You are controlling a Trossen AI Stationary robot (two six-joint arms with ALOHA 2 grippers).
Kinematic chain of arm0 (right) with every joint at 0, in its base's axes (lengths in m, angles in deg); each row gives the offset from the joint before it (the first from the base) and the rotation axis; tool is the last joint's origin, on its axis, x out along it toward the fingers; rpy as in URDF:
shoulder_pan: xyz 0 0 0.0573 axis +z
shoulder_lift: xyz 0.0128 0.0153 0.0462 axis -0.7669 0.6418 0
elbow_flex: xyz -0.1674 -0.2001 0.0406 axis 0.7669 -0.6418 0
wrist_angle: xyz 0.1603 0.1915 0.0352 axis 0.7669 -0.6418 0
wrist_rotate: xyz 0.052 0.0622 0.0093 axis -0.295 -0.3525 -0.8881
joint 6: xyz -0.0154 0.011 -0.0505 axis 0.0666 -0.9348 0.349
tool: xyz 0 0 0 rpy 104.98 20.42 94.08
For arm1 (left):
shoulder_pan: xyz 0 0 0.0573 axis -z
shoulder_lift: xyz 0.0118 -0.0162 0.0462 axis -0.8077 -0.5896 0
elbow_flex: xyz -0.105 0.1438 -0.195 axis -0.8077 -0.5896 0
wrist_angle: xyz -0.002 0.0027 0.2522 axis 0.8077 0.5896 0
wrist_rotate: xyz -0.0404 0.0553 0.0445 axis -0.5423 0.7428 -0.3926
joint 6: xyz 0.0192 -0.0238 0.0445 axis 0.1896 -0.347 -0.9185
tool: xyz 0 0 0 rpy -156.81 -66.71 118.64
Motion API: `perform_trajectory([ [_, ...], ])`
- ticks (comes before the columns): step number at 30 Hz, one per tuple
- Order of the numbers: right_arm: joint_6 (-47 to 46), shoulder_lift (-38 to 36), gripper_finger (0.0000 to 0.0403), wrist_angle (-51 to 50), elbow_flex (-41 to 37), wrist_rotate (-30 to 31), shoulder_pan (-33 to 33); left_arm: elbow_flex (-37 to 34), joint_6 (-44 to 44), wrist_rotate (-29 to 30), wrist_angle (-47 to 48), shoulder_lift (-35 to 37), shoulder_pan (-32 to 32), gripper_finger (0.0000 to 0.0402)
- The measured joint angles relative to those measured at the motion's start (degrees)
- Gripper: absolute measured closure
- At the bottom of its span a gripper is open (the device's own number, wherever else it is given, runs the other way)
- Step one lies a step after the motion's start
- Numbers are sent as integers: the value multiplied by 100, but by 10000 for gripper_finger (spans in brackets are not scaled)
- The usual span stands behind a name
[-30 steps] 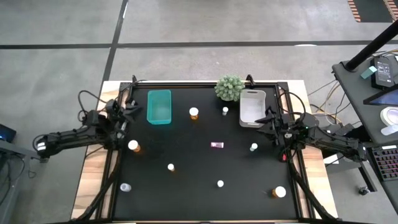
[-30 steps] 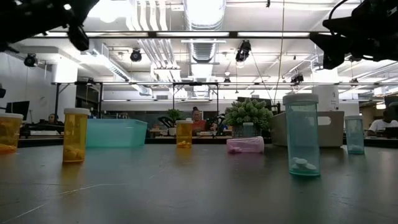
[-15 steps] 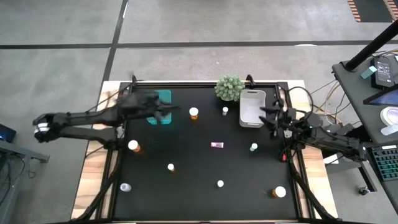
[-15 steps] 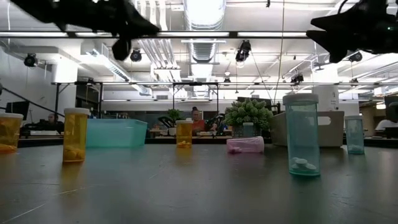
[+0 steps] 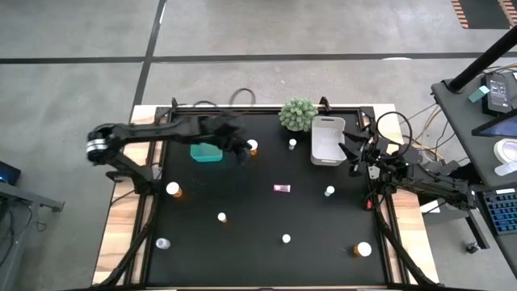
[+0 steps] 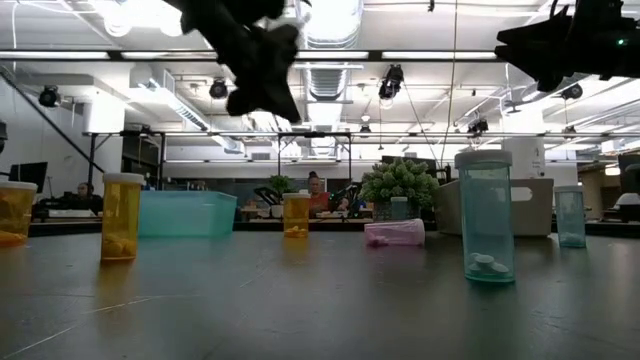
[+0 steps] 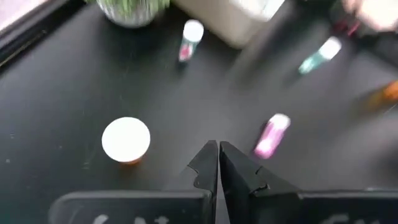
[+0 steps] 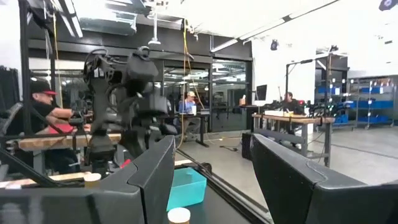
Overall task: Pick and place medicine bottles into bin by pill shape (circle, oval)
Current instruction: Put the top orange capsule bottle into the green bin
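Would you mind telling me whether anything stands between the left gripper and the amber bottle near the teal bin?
Nothing visible does. The left gripper, shut, hangs above the black mat just beside the amber bottle, with only bare mat between them. The teal bin sits on the gripper's other side, and the pink bottle lies away from that path.

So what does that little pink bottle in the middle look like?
The pink bottle is small, see-through pink plastic, and it's the only one lying on its side on the black table. It sits near the middle, with nothing touching it. In the low view it rests flat, in front of the green plant.
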Motion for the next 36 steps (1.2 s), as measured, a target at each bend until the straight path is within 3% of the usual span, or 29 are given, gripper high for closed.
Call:
perform_trajectory([
  [5,30,0,202,10,0,2,0,623,-1323,-2,435,-743,0,402],
  [10,30,0,202,10,2,1,0,806,-2013,-6,615,-1228,-81,393],
  [13,30,0,202,7,2,1,0,806,-2220,5,647,-1348,-159,361],
  [17,36,0,202,7,2,1,0,789,-2384,95,672,-1407,-190,285],
  [21,139,2,202,7,4,-1,0,734,-2549,578,622,-1393,-190,202],
  [25,133,2,202,7,4,-1,0,591,-2709,1077,401,-1393,-225,143],
  [28,120,2,202,5,4,-1,0,513,-2720,1052,191,-1410,-256,126],
  [36,122,2,202,3,5,-6,0,510,-2668,1006,64,-1733,-291,124],
])
